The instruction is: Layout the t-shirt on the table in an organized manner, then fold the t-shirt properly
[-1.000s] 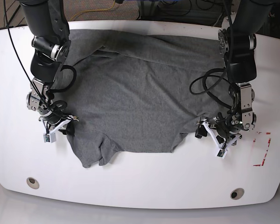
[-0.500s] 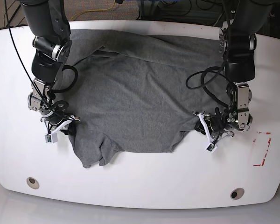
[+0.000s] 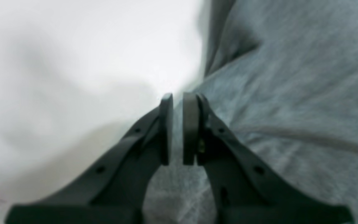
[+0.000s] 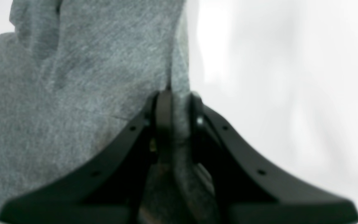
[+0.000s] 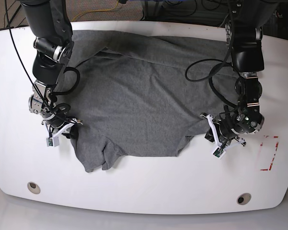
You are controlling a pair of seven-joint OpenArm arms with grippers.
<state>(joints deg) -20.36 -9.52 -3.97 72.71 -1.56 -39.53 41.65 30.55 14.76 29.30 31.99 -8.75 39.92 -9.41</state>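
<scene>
The dark grey t-shirt [image 5: 144,105] lies spread across the white table [image 5: 149,187], with its lower edge bunched at the near left. My left gripper [image 5: 207,129] is at the shirt's right sleeve edge. In the left wrist view the left gripper [image 3: 178,96] has its pads a sliver apart, above the t-shirt's border with the table [image 3: 73,46]. My right gripper [image 5: 71,132] holds the opposite side. In the right wrist view the right gripper [image 4: 177,93] is shut on a raised fold of the t-shirt [image 4: 73,93].
Two round grommet holes [image 5: 33,187] [image 5: 243,198] sit near the table's front edge. Red tape marks [image 5: 271,153] lie just right of the left gripper. A black cable loop [image 5: 201,72] from the left arm hangs over the shirt. Floor cables run behind the table.
My left gripper rose a little near the sleeve edge and closed its wide-open fingers above the fabric. The right gripper stayed shut in place.
</scene>
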